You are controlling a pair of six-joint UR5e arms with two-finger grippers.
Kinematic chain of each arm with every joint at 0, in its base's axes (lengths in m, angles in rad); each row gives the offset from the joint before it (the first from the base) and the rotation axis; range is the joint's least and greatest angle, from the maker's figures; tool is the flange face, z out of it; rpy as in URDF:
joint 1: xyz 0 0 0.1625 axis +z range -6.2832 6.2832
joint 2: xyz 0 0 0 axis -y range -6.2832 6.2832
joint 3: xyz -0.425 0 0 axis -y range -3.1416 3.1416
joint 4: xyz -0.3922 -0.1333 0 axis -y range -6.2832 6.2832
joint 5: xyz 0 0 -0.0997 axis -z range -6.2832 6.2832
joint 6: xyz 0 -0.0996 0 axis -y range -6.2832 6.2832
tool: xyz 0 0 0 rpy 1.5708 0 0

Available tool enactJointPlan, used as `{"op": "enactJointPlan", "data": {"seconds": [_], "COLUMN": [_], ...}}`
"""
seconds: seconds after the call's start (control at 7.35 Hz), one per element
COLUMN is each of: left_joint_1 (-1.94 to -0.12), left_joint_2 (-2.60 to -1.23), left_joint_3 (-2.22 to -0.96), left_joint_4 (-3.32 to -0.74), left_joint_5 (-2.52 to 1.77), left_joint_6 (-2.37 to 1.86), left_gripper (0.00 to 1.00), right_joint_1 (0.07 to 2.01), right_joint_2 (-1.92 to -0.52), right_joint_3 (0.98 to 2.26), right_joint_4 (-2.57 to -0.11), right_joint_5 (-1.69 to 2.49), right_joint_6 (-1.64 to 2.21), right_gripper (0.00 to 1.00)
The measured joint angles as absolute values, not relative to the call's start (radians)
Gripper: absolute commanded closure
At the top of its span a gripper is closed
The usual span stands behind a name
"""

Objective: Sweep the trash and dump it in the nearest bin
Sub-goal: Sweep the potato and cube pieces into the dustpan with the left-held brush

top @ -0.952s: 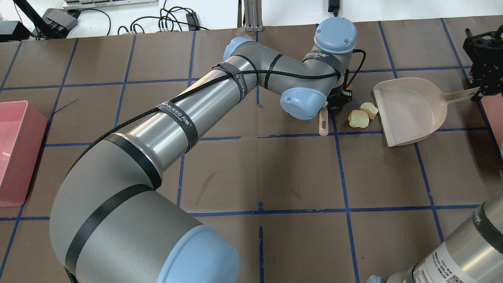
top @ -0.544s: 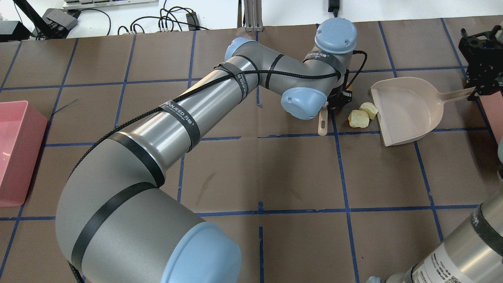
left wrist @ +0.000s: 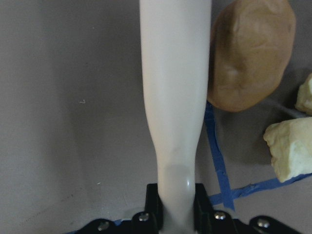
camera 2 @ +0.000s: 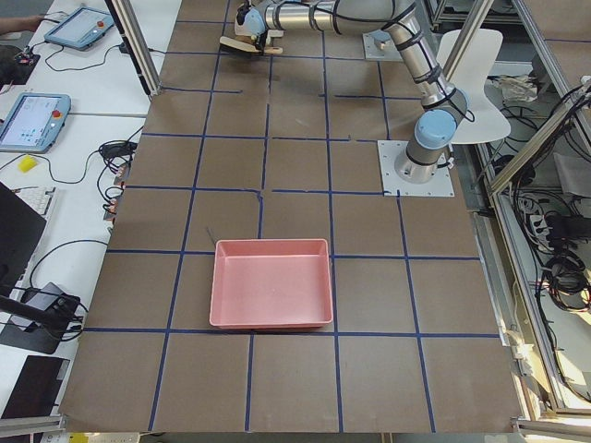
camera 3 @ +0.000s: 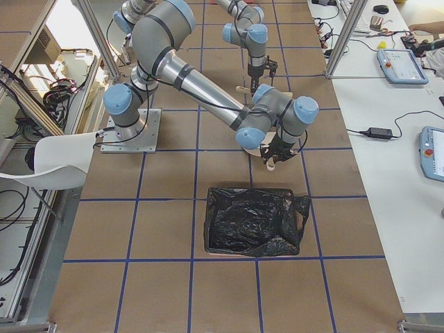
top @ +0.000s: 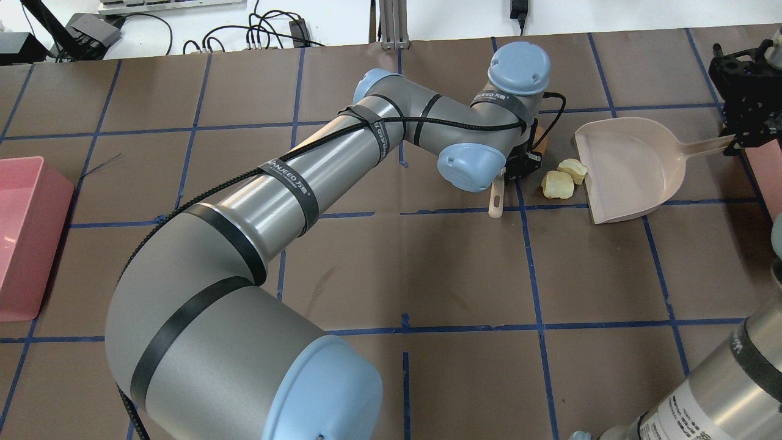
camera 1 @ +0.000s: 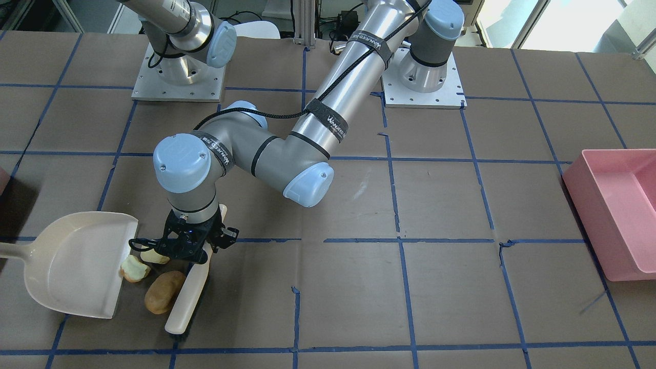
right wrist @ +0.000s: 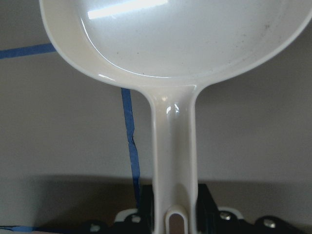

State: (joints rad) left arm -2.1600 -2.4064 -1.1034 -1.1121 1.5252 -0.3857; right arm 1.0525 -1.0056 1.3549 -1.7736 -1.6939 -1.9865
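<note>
1. Left end effector (left wrist: 175, 215) pinches the brush (camera 1: 187, 292) handle, its head set behind the trash (camera 1: 164, 293) on the tabletop (camera 1: 410, 287), likely to push it.
2. Right end effector (right wrist: 174, 217) clamps the dustpan (camera 1: 66, 266) handle, lip against the pale pieces to catch them.

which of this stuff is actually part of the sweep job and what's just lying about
In the job: brush in left gripper, dustpan in right gripper, potato-like piece, two pale chunks, black-bagged bin.
Lying about: far pink bin, white chair, tablets.

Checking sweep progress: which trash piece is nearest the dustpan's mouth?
The pale chunk at the dustpan lip; the other pale chunk and the brown potato-like piece lie farther back.
</note>
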Motion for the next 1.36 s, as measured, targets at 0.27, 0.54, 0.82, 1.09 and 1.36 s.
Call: {"op": "enactJointPlan", "data": {"seconds": [0.27,0.54,0.82,1.09,1.36], "left_joint_1": [-2.167,-2.198,-2.245,-2.294,-2.315], "left_joint_2": [-2.422,-2.427,-2.427,-2.422,-2.429], "left_joint_3": [-1.106,-1.103,-1.097,-1.090,-1.056], "left_joint_4": [-1.112,-1.112,-1.113,-1.114,-1.114], "left_joint_5": [1.524,1.523,1.523,1.523,1.522], "left_joint_6": [-0.429,-0.503,-0.549,-0.557,-0.558], "left_gripper": [0.97,0.97,0.96,0.96,0.95], "right_joint_1": [1.056,1.057,1.057,1.061,1.072], "right_joint_2": [-1.006,-1.006,-1.007,-1.014,-1.020], "right_joint_3": [1.357,1.361,1.362,1.365,1.375], "right_joint_4": [-1.776,-1.776,-1.776,-1.776,-1.777], "right_joint_5": [-1.695,-1.696,-1.697,-1.697,-1.697], "right_joint_6": [-1.984,-1.981,-1.977,-1.972,-1.962], "right_gripper": [1.00,1.00,1.00,1.00,1.00]}}
